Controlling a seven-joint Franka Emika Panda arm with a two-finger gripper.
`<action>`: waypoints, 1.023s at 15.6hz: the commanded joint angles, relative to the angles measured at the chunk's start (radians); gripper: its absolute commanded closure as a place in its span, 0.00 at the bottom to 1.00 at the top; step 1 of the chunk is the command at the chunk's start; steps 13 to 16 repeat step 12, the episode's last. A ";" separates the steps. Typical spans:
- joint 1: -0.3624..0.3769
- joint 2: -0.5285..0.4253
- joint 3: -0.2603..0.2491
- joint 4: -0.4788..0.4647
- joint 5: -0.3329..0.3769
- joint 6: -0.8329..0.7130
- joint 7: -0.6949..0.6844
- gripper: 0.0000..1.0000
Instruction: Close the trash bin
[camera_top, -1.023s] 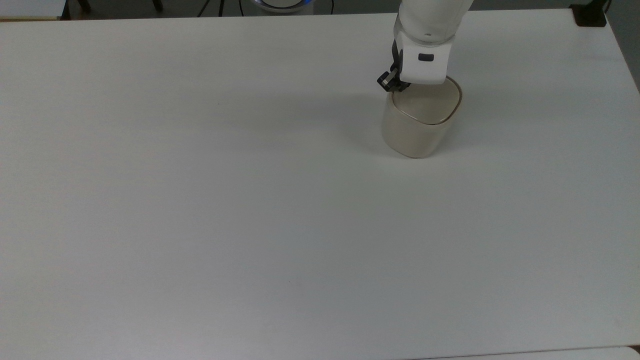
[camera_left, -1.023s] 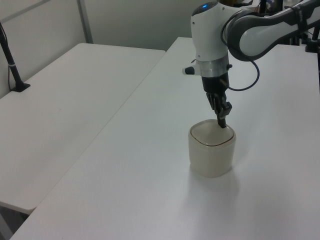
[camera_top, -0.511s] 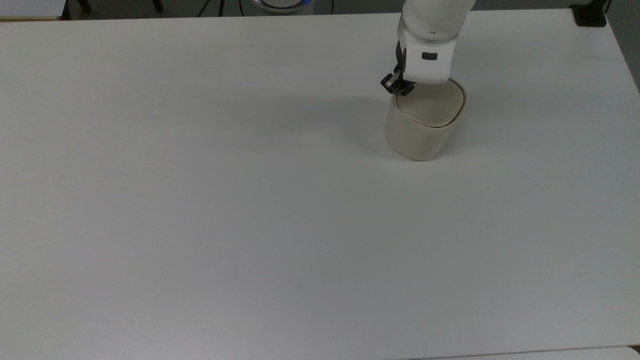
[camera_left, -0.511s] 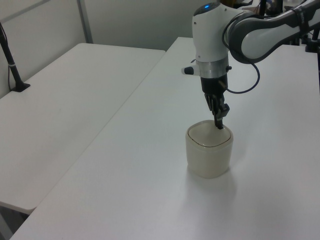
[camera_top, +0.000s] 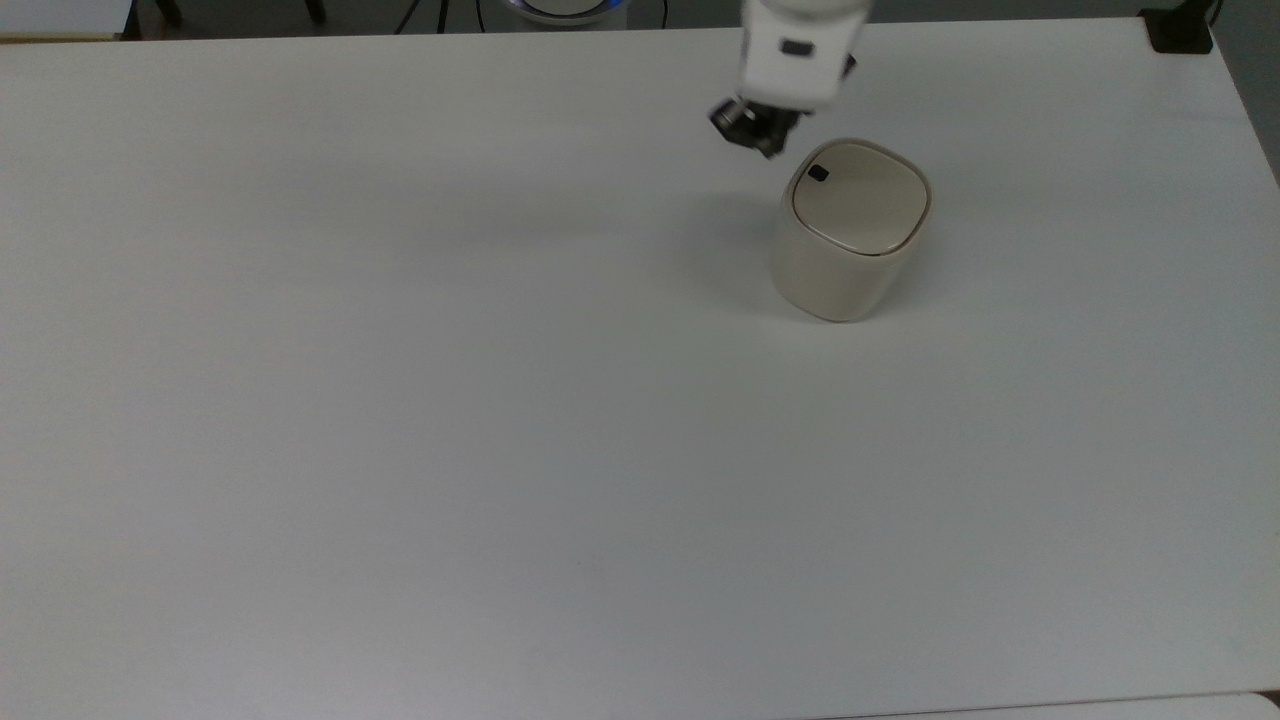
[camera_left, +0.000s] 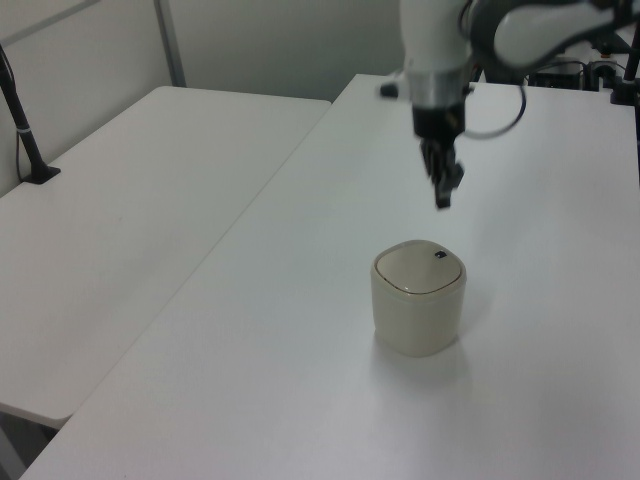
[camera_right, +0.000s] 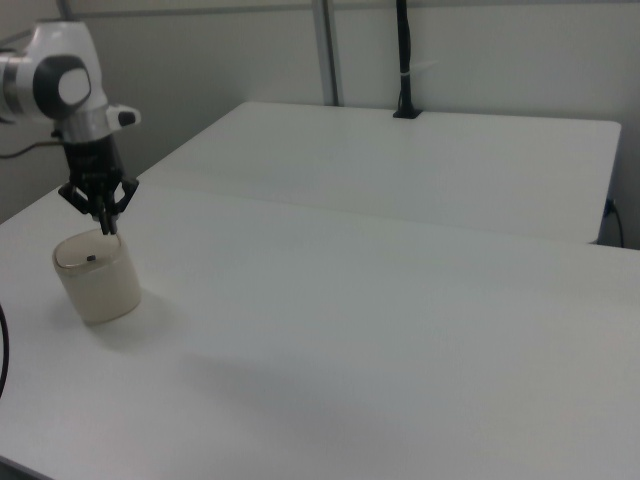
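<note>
You can see that the small cream-beige plastic trash bin (camera_top: 848, 230) stands on the white table (camera_top: 400, 400), toward the top view's upper right, with its flat lid (camera_top: 858, 196) lying level in the rim. Half a second ago the arm's two-finger gripper (camera_top: 752, 130) touched the lid's corner; now it has lifted clear, fingers together and holding nothing, uncovering the small black mark (camera_top: 818, 173). I judge the closing is done.

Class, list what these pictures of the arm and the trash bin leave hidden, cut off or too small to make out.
- Trash bin: its inside is hidden under the lid, which lies flat.
- Black mark on the lid: too small to identify.
- Gripper: blurred in the top view.
- Arm: cut off by the left view's upper edge.
</note>
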 joint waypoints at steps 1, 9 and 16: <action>-0.160 -0.173 0.001 -0.056 -0.013 -0.136 0.020 0.00; -0.382 -0.244 -0.016 -0.059 -0.013 -0.159 0.111 0.00; -0.382 -0.244 -0.016 -0.057 -0.012 -0.153 0.193 0.00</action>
